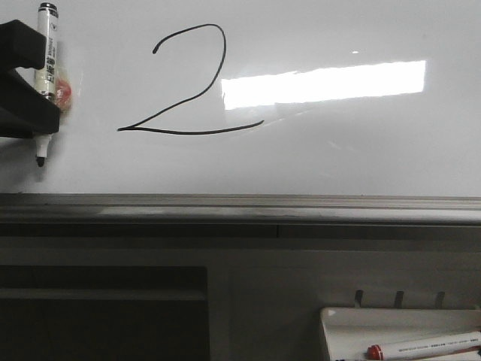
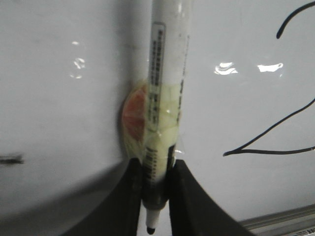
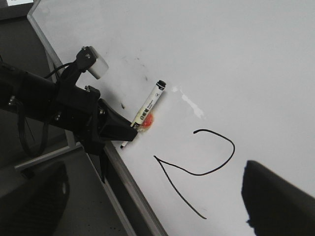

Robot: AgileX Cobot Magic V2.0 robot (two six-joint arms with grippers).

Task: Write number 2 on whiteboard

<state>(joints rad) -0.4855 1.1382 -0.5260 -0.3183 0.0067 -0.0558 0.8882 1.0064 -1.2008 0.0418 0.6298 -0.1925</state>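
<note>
The whiteboard (image 1: 338, 45) carries a finished number 2 (image 1: 180, 133) in thin black line, with a curved top, a pointed corner and a long base stroke. My left gripper (image 1: 49, 79) is shut on a white marker (image 1: 47, 53) with an orange-red lump taped to it. It is to the left of the digit, with the marker's black tip (image 1: 40, 159) pointing down, clear of the strokes. The left wrist view shows the marker (image 2: 167, 73) clamped between my fingers (image 2: 187, 196) and the 2 (image 2: 266, 152) beside it. My right gripper (image 3: 157, 206) is open and empty, held back from the board.
A grey metal rail (image 1: 240, 203) runs along the board's lower edge. A small white tray (image 1: 353, 323) at the lower right holds a red-capped marker (image 1: 421, 348). My left arm (image 3: 54, 105) reaches over the board's edge in the right wrist view.
</note>
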